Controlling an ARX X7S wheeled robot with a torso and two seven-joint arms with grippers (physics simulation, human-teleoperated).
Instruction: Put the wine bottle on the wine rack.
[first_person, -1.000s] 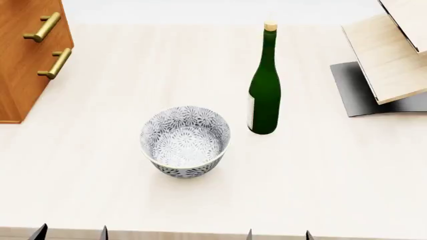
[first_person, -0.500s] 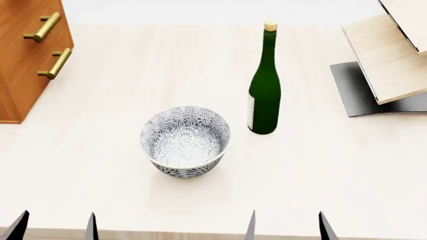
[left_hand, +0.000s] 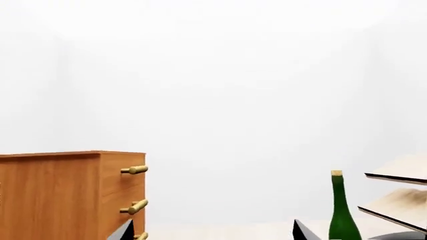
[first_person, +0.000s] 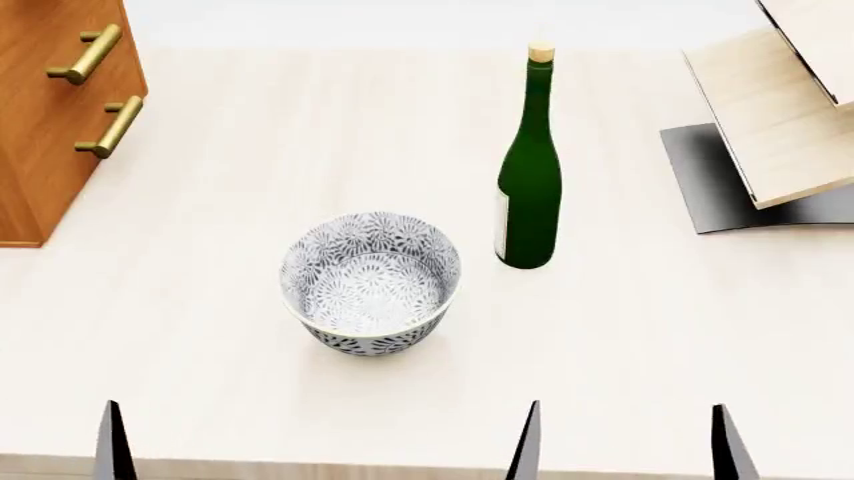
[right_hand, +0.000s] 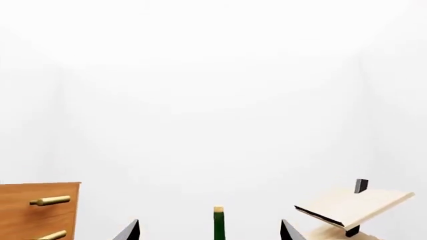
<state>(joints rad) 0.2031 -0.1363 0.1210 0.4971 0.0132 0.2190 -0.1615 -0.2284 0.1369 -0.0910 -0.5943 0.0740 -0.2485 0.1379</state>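
Observation:
The dark green wine bottle (first_person: 530, 170) stands upright on the pale table, right of the bowl. It also shows in the left wrist view (left_hand: 341, 212) and the right wrist view (right_hand: 218, 226). The wine rack (first_person: 781, 110), light wood slabs on a curved grey base, stands at the right edge; it also shows in the wrist views (left_hand: 400, 200) (right_hand: 350, 205). My right gripper (first_person: 625, 445) (right_hand: 209, 232) is open and empty at the near edge, with the bottle far ahead between its tips. My left gripper (left_hand: 212, 235) is open and empty; only one fingertip (first_person: 112, 440) shows in the head view.
A blue-and-white patterned bowl (first_person: 370, 282) sits in front of me, left of the bottle. A reddish-brown cabinet with brass handles (first_person: 54, 110) stands at the far left. The table (first_person: 267, 150) stretches between them.
Both grippers' fingertips have come further up from the bottom edge of the head view and stand wider apart. The bottle, bowl and rack have not moved.

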